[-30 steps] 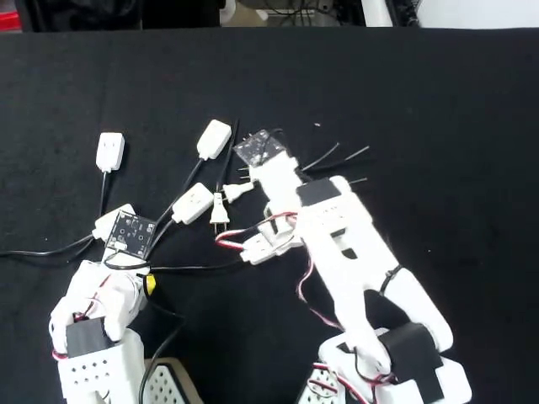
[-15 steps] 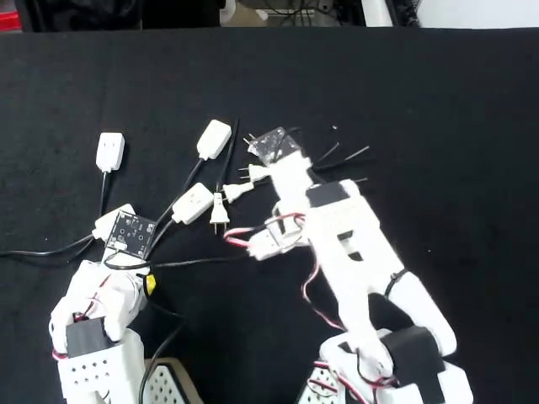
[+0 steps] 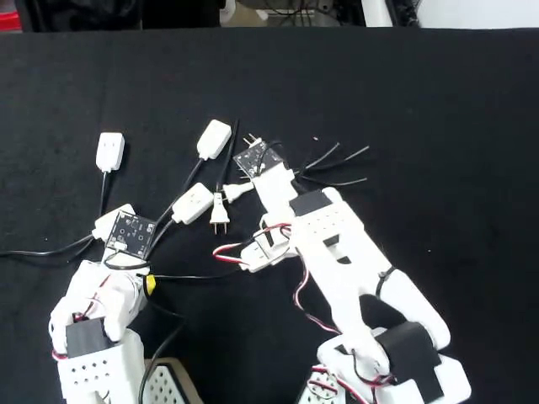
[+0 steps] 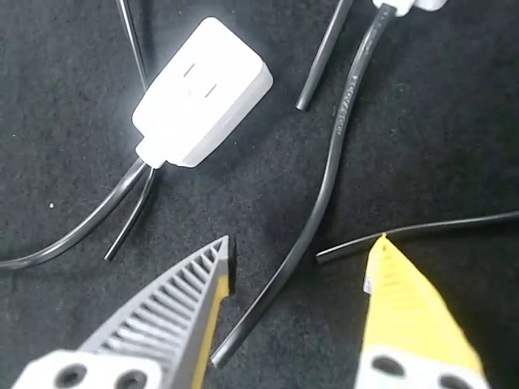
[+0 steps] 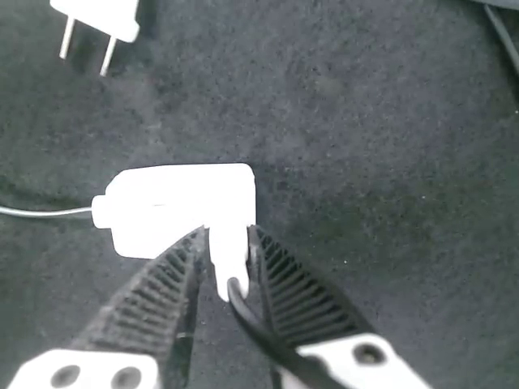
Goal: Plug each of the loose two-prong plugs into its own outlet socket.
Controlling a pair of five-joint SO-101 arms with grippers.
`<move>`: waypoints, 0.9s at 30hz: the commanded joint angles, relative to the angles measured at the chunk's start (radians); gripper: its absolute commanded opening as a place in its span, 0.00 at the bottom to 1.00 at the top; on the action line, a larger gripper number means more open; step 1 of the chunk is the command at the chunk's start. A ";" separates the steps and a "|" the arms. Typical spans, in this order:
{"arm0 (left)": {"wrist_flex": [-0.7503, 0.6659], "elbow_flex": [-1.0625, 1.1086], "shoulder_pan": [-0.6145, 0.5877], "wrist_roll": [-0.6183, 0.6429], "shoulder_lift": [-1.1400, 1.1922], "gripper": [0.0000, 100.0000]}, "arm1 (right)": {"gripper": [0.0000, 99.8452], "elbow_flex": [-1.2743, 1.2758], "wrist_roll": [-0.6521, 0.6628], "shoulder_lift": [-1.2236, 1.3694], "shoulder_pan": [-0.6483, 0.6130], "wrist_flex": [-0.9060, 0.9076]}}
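The right hand is clenched on the narrow neck of a white plug. Both ribbed fingers press against the neck, and a black cord leaves it between them. This close view does not give the plug's prongs. From above, the right hand sits near the middle of the black worktop, with two small prongs poking out past its tip. Past the held plug, the right wrist view catches a loose plug lying with its prongs bare on the cloth. The high view shows an upper plug and a lower plug just beside the right arm. Which of them the wrist view shows, I cannot tell.

The left hand is released, its grey and yellow fingers well apart above black cables. A white socket lies near it, its two slots facing the camera. From above, that socket's corner peeks from under the left arm's wrist. Four further sockets lie on the worktop: a far-left socket, a top socket, a middle socket and one under the right hand.
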 commanded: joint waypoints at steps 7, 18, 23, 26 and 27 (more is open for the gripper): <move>-0.021 0.019 -0.002 -0.011 0.000 0.27 | 0.30 -0.166 -0.002 -0.018 -0.020 0.219; -0.021 0.012 -0.002 -0.005 -0.002 0.27 | 0.34 -0.538 -0.002 -0.042 -0.014 0.712; -0.014 -0.005 0.038 -0.003 -0.002 0.27 | 0.34 -0.524 0.008 -0.291 -0.012 0.752; -0.011 -0.031 0.130 -0.003 0.000 0.27 | 0.34 -0.492 0.048 -0.521 -0.011 0.752; -0.011 -0.050 0.162 -0.003 0.000 0.27 | 0.34 -0.486 0.055 -0.595 0.005 0.752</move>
